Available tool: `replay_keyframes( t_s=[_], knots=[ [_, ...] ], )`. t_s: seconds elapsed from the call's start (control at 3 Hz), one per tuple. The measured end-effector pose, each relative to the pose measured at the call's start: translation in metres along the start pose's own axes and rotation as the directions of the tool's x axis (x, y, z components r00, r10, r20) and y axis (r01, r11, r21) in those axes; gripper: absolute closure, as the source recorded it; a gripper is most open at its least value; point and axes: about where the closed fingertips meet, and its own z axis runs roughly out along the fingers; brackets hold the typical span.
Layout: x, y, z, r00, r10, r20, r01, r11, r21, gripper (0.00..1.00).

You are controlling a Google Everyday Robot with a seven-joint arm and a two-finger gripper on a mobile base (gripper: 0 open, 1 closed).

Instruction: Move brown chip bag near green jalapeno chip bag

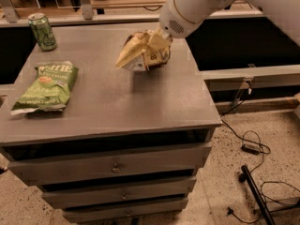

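Note:
The brown chip bag (pixel 136 53) hangs crumpled in the air above the back middle of the grey cabinet top (pixel 117 102), its pale yellow part facing me. My gripper (pixel 159 43) is starting to open at the bag's right side, coming in from the upper right on the white arm (pixel 192 6). The green jalapeno chip bag (pixel 47 86) lies flat at the left of the top, well to the left of the held bag.
A green drink can (pixel 42 31) stands at the back left corner. The cabinet has drawers (pixel 112 165) below. Black cables (pixel 248 144) and a dark stand foot lie on the floor at the right. A dark counter runs behind.

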Motion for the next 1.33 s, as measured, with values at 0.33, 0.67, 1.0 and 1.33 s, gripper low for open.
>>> replay_keyframes(
  t_s=[0.33, 0.67, 1.0, 1.33],
  knots=[
    [-0.011, -0.002, -0.035, 0.999, -0.051, 0.015, 0.051, 0.9981, 0.035, 0.59],
    [-0.014, -0.005, -0.052, 0.998, -0.062, 0.014, 0.061, 0.9956, 0.071, 0.56],
    [-0.015, -0.009, -0.062, 0.998, -0.056, 0.035, 0.052, 0.9942, 0.094, 0.87],
    [-0.013, -0.01, -0.061, 0.998, -0.046, 0.041, 0.042, 0.995, 0.091, 0.96]
  ],
)
